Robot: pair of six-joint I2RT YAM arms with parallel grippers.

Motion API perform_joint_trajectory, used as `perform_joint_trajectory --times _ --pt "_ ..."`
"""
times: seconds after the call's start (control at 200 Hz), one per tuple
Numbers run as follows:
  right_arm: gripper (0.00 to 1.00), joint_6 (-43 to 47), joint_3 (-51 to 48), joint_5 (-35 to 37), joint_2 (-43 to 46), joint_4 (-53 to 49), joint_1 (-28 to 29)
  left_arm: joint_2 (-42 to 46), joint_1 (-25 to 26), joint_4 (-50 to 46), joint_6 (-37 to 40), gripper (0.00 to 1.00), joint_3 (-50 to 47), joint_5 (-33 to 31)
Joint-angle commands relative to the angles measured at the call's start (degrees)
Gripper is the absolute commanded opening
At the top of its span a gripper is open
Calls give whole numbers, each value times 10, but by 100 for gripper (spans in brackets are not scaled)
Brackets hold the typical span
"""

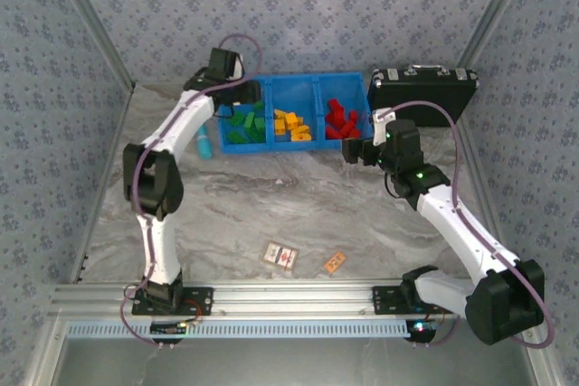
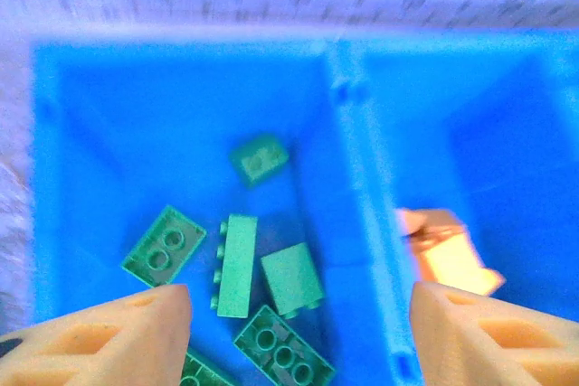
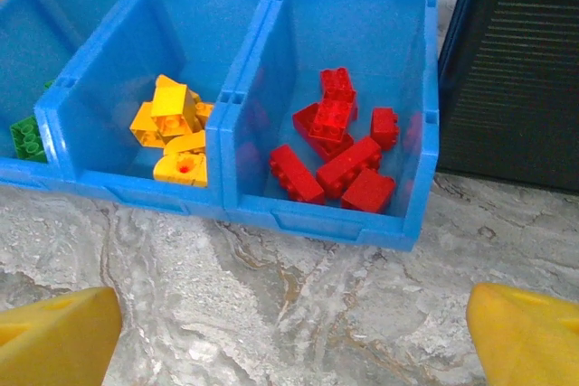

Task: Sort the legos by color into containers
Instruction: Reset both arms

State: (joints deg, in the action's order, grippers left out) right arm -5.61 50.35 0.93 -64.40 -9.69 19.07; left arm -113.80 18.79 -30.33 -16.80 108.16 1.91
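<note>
So you've got the marble table (image 1: 271,205) with the long blue tray (image 1: 317,77) sitting at the far side, and the black briefcase (image 1: 421,92) just beside its right end. Your left gripper (image 2: 298,305) hangs right over the tray's left compartment, fingers spread wide, nothing between them. Your right gripper (image 3: 289,332) is above bare table near the front of the right compartment, also spread wide and carrying nothing. The teal tube (image 1: 204,144) lies on the table just left of the tray. Two printed cards (image 1: 280,255) are down near the arm bases, well apart from the tray. The bricks you can see sit in the tray: green legos (image 2: 237,264) in the left compartment, orange-yellow legos (image 3: 174,119) in the middle, red legos (image 3: 335,164) in the right, each pile loose and jumbled
</note>
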Motion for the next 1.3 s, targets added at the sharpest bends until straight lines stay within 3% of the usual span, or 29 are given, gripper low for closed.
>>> perform_joint_trajectory --times 0.0,0.21,0.52,0.675,0.725,0.82,1.0,1.195,1.295 --pt "100 -6 26 17 4 -11 9 95 4 -20 32 66 -16 -7" --pt "100 2 41 33 5 -24 15 293 12 25 46 68 -166 -53" --pt "100 -10 46 33 26 -38 15 654 19 120 59 74 -534 -248" --pt "100 -18 25 30 45 -38 16 788 17 263 104 84 -760 -362" --pt "100 -20 20 30 48 -41 17 806 13 320 144 86 -826 -369" --pt "100 -22 17 34 56 -57 19 788 -8 434 148 99 -924 -374" --pt "100 -30 -5 48 74 -69 20 642 -112 694 87 100 -1020 -293" --pt "100 -50 -27 48 103 -108 27 418 -135 879 167 100 -977 -219" --pt "100 -67 -41 58 134 -134 34 335 -138 869 171 100 -930 -192"
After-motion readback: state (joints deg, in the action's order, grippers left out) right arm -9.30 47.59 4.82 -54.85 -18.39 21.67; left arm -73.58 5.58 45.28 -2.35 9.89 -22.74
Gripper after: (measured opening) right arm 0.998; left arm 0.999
